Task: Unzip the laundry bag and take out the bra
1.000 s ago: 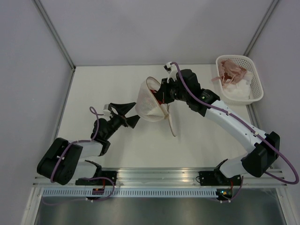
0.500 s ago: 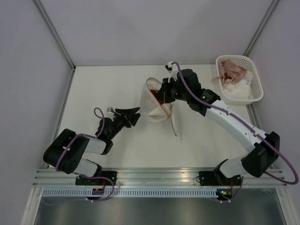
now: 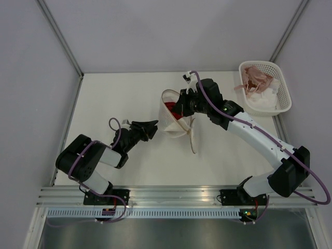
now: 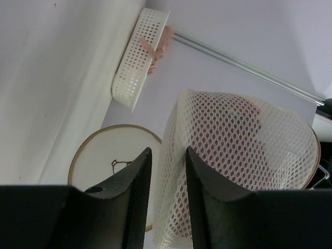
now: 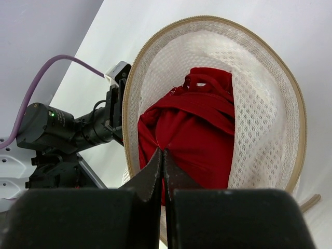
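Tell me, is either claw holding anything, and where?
The right gripper looks pinched shut on a fold of the red bra inside the laundry bag. The left gripper, jaws apart by the mesh, holds nothing.

The top external camera looks steeply down from above and behind the arm bases, over the whole table (image 3: 119, 98). The left wrist camera peers past the left end effector (image 4: 167, 155) at the mesh wall of the laundry bag (image 4: 233, 150) just ahead. The right wrist camera looks past the right end effector (image 5: 162, 155) into its mouth. All three views share the bag.
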`<state>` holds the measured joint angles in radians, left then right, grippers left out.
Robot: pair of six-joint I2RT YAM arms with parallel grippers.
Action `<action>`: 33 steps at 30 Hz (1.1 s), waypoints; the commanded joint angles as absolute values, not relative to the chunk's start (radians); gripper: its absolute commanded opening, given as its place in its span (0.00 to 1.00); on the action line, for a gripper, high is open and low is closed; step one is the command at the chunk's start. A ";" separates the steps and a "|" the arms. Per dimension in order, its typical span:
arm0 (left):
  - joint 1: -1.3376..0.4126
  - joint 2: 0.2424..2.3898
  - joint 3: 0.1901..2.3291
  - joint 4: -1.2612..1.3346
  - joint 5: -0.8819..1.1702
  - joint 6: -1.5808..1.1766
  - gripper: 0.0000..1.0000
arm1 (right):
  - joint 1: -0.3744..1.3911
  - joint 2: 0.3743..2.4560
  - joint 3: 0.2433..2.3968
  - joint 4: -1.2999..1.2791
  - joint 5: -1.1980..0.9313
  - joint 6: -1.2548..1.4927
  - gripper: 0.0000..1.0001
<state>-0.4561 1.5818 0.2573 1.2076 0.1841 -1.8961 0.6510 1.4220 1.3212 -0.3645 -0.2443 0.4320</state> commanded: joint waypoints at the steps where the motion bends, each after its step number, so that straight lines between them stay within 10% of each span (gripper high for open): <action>1: -0.460 1.588 0.282 1.660 0.163 -1.936 0.38 | 0.646 1.394 1.316 -0.302 -0.281 0.454 0.01; 9: -0.463 1.597 0.304 1.660 0.164 -1.950 0.28 | 0.646 1.391 1.279 -0.288 -0.291 0.466 0.00; 12: -0.466 1.600 0.313 1.660 0.170 -1.953 0.02 | 0.644 1.391 1.272 -0.285 -0.290 0.472 0.00; 33: -0.305 1.537 0.118 1.393 0.305 -1.648 0.02 | 0.535 1.319 1.269 -0.380 -0.066 0.414 0.01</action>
<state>-0.3099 1.5551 0.0795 1.2152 0.2356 -1.7580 0.5495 1.3525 1.2701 -0.3828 -0.1097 0.4328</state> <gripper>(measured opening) 0.032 0.007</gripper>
